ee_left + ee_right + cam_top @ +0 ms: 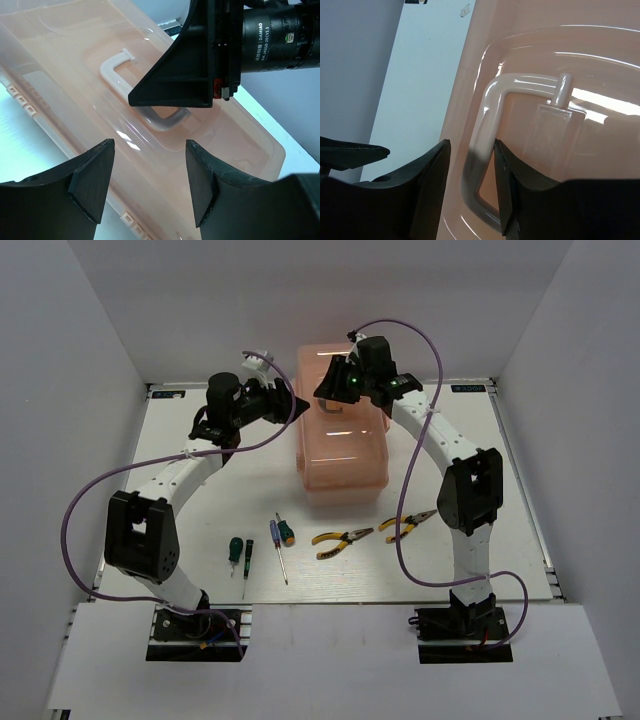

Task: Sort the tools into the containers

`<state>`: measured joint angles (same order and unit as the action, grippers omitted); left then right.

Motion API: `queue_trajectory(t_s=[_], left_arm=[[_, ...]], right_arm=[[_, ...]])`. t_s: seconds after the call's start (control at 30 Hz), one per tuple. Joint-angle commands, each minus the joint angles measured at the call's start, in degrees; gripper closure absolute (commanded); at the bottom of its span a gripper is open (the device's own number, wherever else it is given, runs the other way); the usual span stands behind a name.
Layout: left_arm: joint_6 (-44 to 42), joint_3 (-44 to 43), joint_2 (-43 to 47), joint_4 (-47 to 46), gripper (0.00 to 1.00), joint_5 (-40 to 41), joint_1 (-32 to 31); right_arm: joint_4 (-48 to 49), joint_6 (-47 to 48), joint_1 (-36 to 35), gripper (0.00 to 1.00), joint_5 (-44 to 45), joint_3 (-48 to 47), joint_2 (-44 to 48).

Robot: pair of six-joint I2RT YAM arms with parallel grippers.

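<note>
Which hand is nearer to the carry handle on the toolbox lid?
The right. The right hand has its fingers either side of the handle. The left hand is open at the toolbox's left edge, short of the handle.

My right claw (471,160) straddles the handle (520,82) on the closed toolbox (340,470) lid, and it stands in the way of my left claw (150,155) hovering just beside. Bare desk (520,470) lies free on both sides; pliers (342,540) and screwdrivers (283,540) dot the near strip.
</note>
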<state>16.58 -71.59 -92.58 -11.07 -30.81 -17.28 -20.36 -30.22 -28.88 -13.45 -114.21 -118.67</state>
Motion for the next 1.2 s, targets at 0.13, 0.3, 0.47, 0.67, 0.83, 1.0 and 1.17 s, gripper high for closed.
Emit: queue_trajectory(t_s=[0.13,0.3,0.47,0.67,0.83,1.0,1.17], left_arm=[[1.1,-2.7,-1.8,-1.2,0.31,-1.7,-0.2],[1.6,-4.5,-4.0,-1.2,0.31,-2.2,-0.7],[1.6,-5.8,-5.9,-0.6,0.32,-2.2,-1.8],[1.6,-8.0,-8.1,0.6,0.32,-2.2,-2.3],[1.1,-9.6,-9.2,2.5,0.32,-1.2,-2.8],[0.6,-10.7,-10.3,3.9,0.32,-0.7,-2.8],[0.6,-11.9,-11.7,4.9,0.32,-0.1,-3.4]], right_arm=[[0.7,-3.3,-0.7,0.54,-8.0,0.6,-0.8],[1.4,-4.1,-0.5,0.55,-9.5,1.1,-0.9],[1.7,-4.8,0.0,0.55,-10.1,1.2,-0.9],[2.0,-5.5,0.5,0.55,-10.7,1.2,-0.8],[2.4,-6.3,0.9,0.55,-11.2,1.2,-0.8],[3.0,-7.1,1.5,0.55,-12.3,1.2,-0.9],[3.7,-8.2,2.1,0.56,-13.3,1.3,-0.9]])
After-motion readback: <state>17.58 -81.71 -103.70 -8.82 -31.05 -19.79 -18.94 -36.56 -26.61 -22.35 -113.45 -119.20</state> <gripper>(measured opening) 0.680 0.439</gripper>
